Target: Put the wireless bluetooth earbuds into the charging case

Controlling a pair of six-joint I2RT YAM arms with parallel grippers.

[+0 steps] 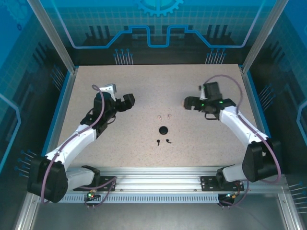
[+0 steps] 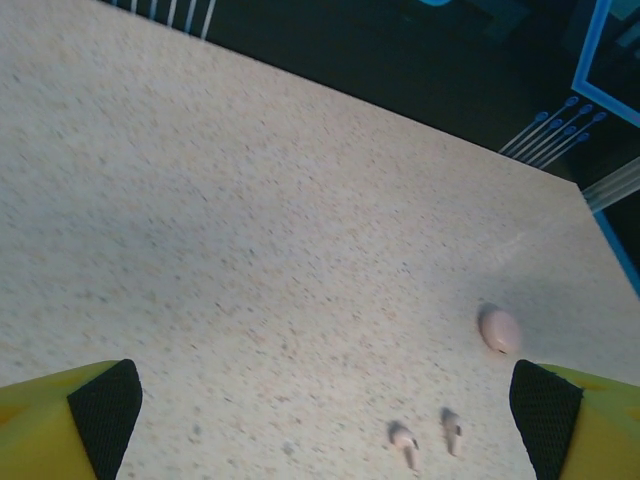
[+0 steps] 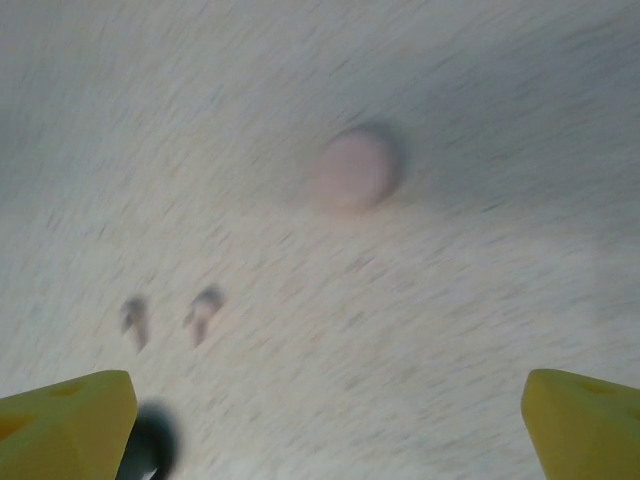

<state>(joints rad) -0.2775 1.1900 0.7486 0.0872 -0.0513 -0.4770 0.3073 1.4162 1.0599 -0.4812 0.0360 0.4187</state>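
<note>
**A:** Is anything sitting in a case yet?

**B:** Nothing. Pink earbuds [image 1: 159, 116] and black earbuds [image 1: 158, 141] are lying loose on the worktop [image 1: 120, 143], on either side of the black case [image 1: 163, 130]. The pink case [image 2: 499, 329] is lying nearby. Left gripper [image 1: 127, 100] and right gripper [image 1: 190, 102] are hovering, jaws apart, empty.

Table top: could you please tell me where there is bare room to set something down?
Bare: the far strip of the table and the near strip by the rail. Crowded: the centre, with pink earbuds, black case and black earbuds.
</note>
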